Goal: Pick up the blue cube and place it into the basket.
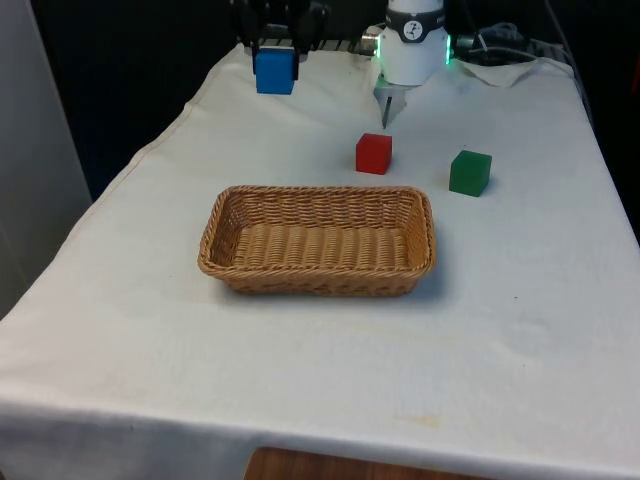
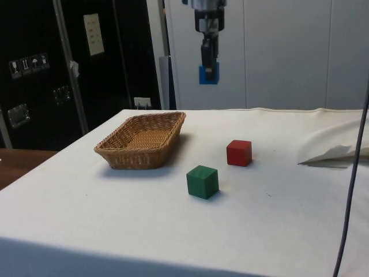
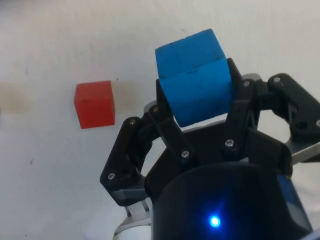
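Note:
My gripper (image 1: 275,62) is shut on the blue cube (image 1: 274,71) and holds it high above the table, at the far end on the front view's left. From the side, the blue cube (image 2: 209,74) hangs under the gripper (image 2: 209,66), well above the cloth and right of the basket. The wrist view shows the blue cube (image 3: 195,76) squeezed between the two black fingers (image 3: 170,122). The wicker basket (image 1: 232,205) stands empty in the middle of the table, nearer the camera than the cube; its rim (image 2: 176,123) also shows from the side.
A red cube (image 1: 373,153) lies on the cloth behind the basket, and a green cube (image 1: 470,172) sits to its right in the front view. From the side, the red cube (image 2: 238,153) and green cube (image 2: 202,181) lie right of the basket. Crumpled cloth (image 2: 334,151) bunches at the far end.

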Tool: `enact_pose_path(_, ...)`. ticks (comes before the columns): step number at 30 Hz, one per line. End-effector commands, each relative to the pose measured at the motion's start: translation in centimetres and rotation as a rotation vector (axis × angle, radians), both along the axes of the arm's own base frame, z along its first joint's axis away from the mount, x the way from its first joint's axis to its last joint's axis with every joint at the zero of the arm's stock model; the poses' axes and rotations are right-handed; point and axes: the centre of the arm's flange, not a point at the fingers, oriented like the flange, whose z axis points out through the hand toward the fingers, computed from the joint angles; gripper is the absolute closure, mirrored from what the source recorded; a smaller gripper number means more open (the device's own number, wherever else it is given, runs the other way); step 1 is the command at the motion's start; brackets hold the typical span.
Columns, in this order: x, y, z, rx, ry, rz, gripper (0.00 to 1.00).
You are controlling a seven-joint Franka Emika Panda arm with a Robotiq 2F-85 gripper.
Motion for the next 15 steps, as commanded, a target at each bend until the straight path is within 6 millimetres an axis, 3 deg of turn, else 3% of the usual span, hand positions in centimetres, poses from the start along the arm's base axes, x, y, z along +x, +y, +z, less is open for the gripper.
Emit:
enact_pose_path(1, 0.7, 0.3, 0.2, 0.004, 0.004, -0.002, 0.98)
enact_pose_path(15, 5.1, 1.4, 0.6, -0.01, -0.014, -0.006, 0.98)
